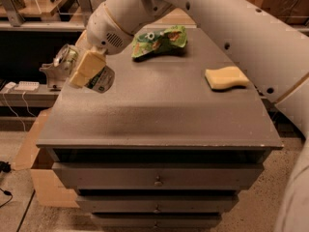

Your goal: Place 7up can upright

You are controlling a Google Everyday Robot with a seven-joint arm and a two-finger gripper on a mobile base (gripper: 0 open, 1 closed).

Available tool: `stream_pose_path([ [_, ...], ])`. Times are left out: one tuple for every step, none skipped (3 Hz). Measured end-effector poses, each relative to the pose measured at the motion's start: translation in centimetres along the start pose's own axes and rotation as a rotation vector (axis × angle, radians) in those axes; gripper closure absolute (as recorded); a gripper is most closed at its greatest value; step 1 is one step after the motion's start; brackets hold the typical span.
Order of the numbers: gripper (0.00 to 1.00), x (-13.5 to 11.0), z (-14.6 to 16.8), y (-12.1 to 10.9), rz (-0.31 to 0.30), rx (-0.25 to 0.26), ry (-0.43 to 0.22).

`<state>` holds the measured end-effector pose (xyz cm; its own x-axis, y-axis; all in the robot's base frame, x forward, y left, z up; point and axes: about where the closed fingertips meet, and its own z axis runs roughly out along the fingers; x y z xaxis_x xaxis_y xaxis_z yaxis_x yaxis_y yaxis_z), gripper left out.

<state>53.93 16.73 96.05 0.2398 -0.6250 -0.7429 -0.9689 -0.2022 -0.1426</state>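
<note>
The single camera sits high in front of the drawer cabinet (pixel 157 178) and looks steeply down and forward, so the grey tabletop (pixel 159 115) fills the middle of the view, with the drawer fronts and a strip of floor below. It is near enough that the robot's arm (pixel 231 28) sweeps in large from the right edge and across the top. The gripper (pixel 85 69) lies in the upper left of the view, over the tabletop's left edge, clamped on the tilted 7up can (pixel 102 79).
</note>
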Motion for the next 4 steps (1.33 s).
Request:
stream_pose_path([
  [1.0, 0.0, 0.0, 0.0, 0.0, -0.002, 0.001],
  [1.0, 0.1, 0.4, -0.1, 0.028, 0.043, -0.029],
  [1.0, 1.2, 1.9, 1.4, 0.096, 0.1, -0.129],
  [1.0, 2.0, 2.9, 1.8, 0.145, 0.173, -0.255],
])
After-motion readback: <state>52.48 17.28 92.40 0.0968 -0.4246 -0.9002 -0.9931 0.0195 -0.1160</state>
